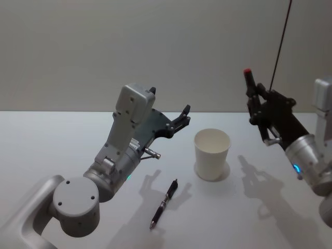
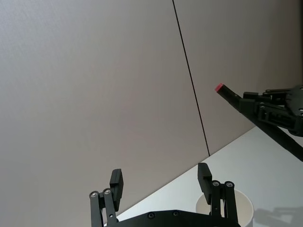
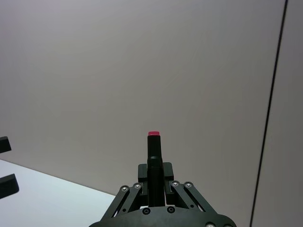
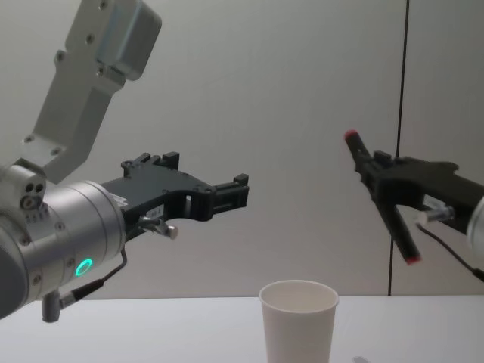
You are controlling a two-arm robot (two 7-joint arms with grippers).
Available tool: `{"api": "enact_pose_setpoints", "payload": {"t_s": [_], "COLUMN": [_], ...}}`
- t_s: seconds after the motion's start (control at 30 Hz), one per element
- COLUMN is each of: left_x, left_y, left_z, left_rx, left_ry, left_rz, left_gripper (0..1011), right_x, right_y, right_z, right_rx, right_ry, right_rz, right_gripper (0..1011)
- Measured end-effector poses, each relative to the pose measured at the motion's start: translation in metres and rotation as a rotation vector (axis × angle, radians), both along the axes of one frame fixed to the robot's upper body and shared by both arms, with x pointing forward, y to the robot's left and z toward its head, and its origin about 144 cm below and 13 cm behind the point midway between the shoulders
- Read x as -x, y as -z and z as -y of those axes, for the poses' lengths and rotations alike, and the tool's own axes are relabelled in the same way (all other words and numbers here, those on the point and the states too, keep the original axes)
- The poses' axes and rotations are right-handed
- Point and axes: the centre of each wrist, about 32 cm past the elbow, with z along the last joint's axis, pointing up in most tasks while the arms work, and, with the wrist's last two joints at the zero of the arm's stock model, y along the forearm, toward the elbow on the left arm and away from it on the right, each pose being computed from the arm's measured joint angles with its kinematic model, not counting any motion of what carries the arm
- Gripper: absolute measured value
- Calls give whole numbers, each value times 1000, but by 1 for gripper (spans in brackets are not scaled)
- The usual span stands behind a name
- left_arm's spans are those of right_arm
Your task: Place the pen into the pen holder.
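My right gripper (image 1: 254, 101) is raised to the right of the pen holder and shut on a black pen (image 4: 382, 198) with red ends, which stands steeply tilted between its fingers. That pen's red tip also shows in the right wrist view (image 3: 154, 151). The pen holder (image 1: 211, 154), a white paper cup, stands upright on the table, empty as far as I can see. A second dark pen (image 1: 164, 204) lies flat on the table in front of the cup, to its left. My left gripper (image 1: 182, 118) hangs open above the table left of the cup, holding nothing.
The pale table (image 1: 52, 145) runs back to a plain wall. A thin dark vertical line (image 4: 403, 76) crosses the wall behind my right gripper. The left arm's large grey body (image 1: 119, 155) fills the near left side.
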Motion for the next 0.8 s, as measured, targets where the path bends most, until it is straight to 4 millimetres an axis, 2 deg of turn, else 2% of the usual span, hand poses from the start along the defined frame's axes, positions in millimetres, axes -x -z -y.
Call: {"api": "enact_pose_setpoints", "payload": {"t_s": [0.8], "left_x": [0], "left_y": [0], "left_z": [0], "left_rx": [0], "left_ry": [0], "left_rz": [0], "left_gripper": [1004], "right_x": [-36], "right_y": [17], "right_z": [-28], "right_rx": [24], "right_ry": [-72], "right_rz": [33], "right_gripper": [177]}}
